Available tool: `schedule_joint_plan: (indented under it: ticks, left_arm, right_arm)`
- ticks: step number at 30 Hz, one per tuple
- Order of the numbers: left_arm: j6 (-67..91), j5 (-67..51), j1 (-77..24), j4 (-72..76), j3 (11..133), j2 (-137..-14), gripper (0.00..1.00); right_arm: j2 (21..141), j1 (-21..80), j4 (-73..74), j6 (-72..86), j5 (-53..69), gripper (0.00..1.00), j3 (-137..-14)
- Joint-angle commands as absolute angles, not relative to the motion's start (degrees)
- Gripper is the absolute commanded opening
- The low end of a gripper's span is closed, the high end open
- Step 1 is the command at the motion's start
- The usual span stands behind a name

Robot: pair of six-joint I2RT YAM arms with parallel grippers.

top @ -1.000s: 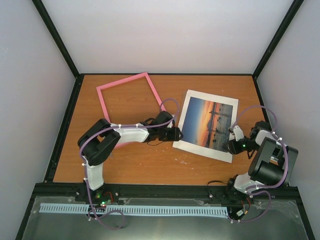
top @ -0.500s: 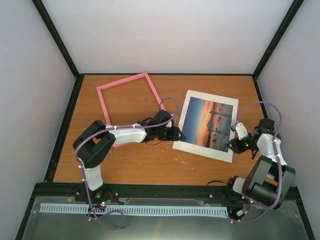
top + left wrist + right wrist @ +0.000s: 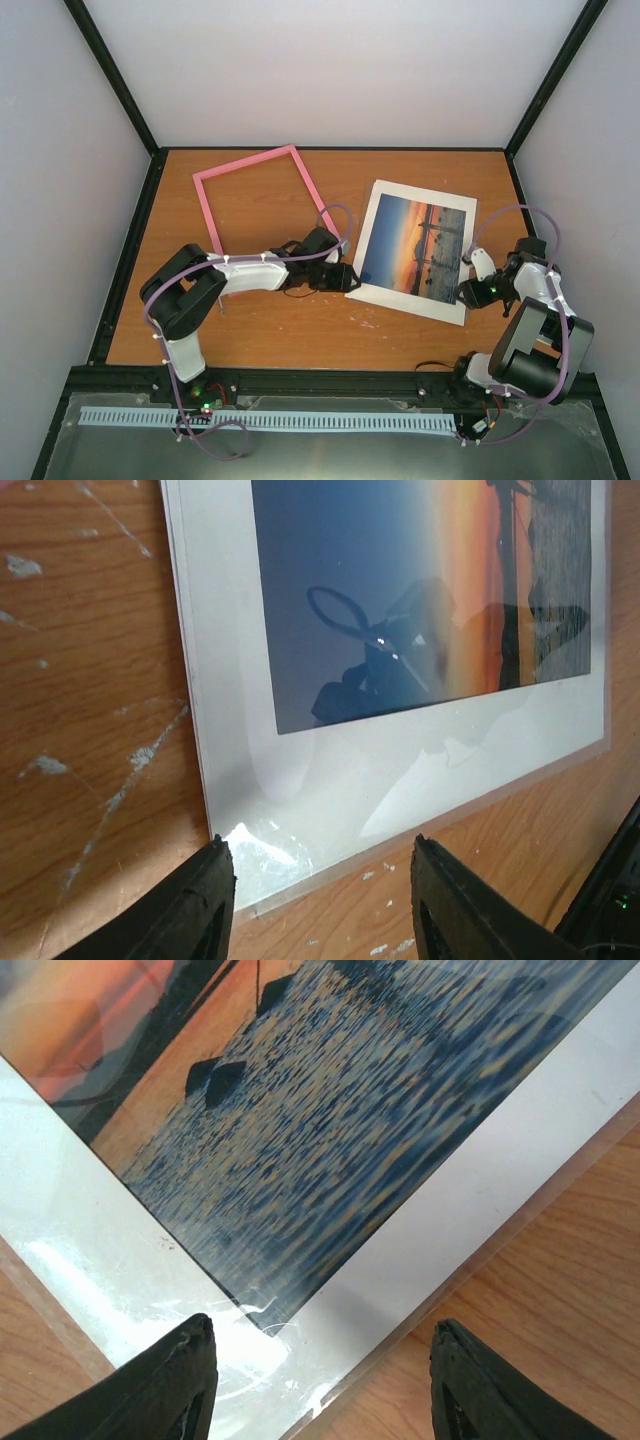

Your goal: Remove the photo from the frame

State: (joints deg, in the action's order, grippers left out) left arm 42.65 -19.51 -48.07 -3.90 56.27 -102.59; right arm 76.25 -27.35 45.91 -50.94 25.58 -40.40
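The photo, a sunset print with a white margin under a clear sheet, lies flat on the table right of centre. The pink frame lies apart from it at the back left, showing only bare table inside. My left gripper is open at the photo's near left corner; its jaws straddle that corner low over the table. My right gripper is open at the photo's near right corner, its jaws either side of that corner. Neither gripper holds anything.
The wooden table has black rails along its left and near edges. Grey walls close in the back and sides. The left arm's body lies over the frame's near rail.
My left gripper has drawn back slightly toward the near left, to the photo's corner. My right arm has raised its elbow and shifted right, its gripper staying at the near right corner.
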Motion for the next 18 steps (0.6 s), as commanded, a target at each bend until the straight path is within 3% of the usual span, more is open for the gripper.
schedule_joint_plan:
  ticks: [1,18]
  left_arm:
    - [41.3,-21.9,-48.3,-2.4,56.2,-102.1,0.49]
    - [42.1,-21.2,-48.3,-4.3,57.6,-104.4,0.5]
  right_arm:
    - [77.0,-27.6,44.7,-49.6,25.3,0.57,-42.2]
    - [77.3,-27.5,44.1,-49.6,25.4,0.58,-41.2]
